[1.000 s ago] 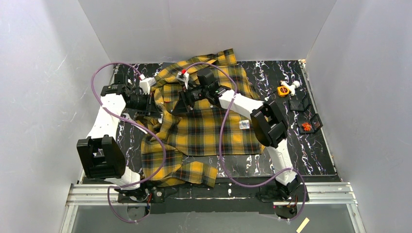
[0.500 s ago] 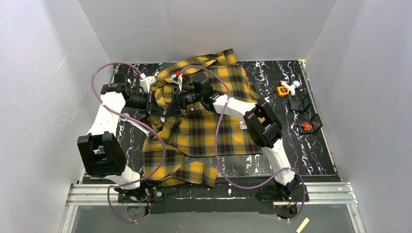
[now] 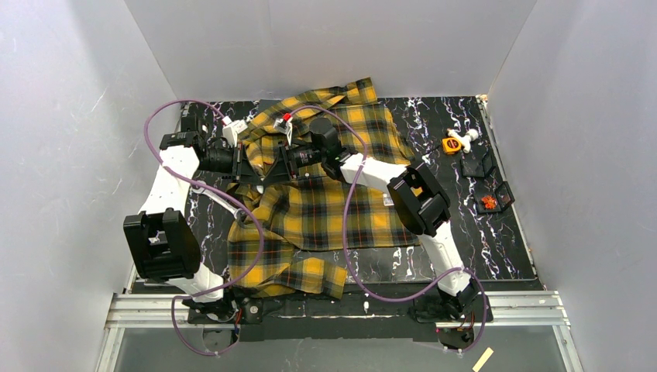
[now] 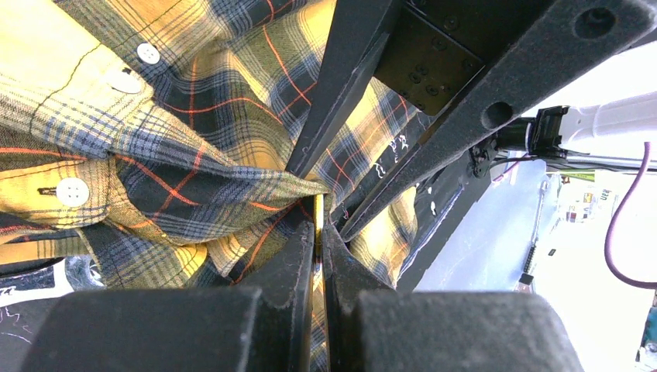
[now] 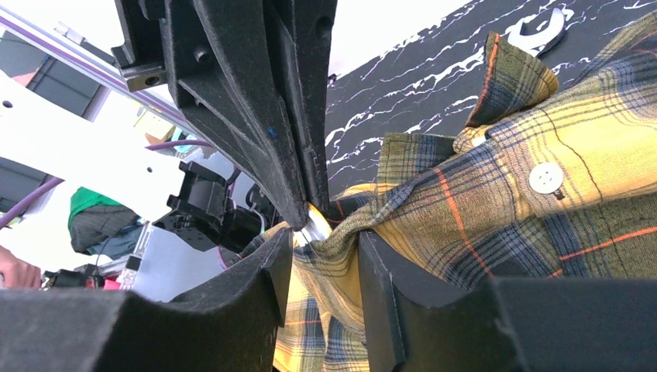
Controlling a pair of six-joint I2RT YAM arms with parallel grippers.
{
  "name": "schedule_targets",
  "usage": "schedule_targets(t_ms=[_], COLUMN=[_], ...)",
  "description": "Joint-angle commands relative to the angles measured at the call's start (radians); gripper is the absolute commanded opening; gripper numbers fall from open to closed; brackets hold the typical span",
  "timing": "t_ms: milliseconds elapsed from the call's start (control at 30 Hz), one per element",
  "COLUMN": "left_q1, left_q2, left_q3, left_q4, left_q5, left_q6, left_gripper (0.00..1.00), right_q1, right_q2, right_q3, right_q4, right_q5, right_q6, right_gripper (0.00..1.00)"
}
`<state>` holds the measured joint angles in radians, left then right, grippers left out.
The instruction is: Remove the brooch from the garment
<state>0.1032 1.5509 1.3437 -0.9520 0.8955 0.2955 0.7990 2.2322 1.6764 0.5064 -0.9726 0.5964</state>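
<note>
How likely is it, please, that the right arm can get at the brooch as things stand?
Probably yes. The right pincer straddles the bunched garment, with a small cream piece, seemingly the brooch, at its tips; the left pincer pinches the garment right beside it.

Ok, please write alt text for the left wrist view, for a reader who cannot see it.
The left end effector, shut, pinches a bunched fold of the yellow-and-black plaid shirt. The right end effector points in from above, its jaws apart around the same fold. At left, white buttons show.
</note>
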Motion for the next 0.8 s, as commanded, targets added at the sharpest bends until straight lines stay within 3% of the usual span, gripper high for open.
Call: schedule_targets(t_ms=[0, 333, 767], left_q1=[0.004, 0.005, 0.005], left_q2=[-0.014, -0.012, -0.001], left_q3=[0.027, 0.030, 0.029], left_q4=[-0.028, -0.015, 0.002], left_q5=[0.061, 0.074, 0.077], left_q6=[0.008, -0.008, -0.030], left_gripper=[0.00, 0.00, 0.00], right_q1=[0.011, 0.019, 0.045], right_q2=[0.015, 0.023, 0.006], right_q3=[0.000, 0.001, 0.063], right_q4=[0.101, 0.058, -0.229], right_q5=[-0.029, -0.031, 0.021], right_q6=[0.054, 0.013, -0.261], right_gripper=[0.44, 0.30, 0.23])
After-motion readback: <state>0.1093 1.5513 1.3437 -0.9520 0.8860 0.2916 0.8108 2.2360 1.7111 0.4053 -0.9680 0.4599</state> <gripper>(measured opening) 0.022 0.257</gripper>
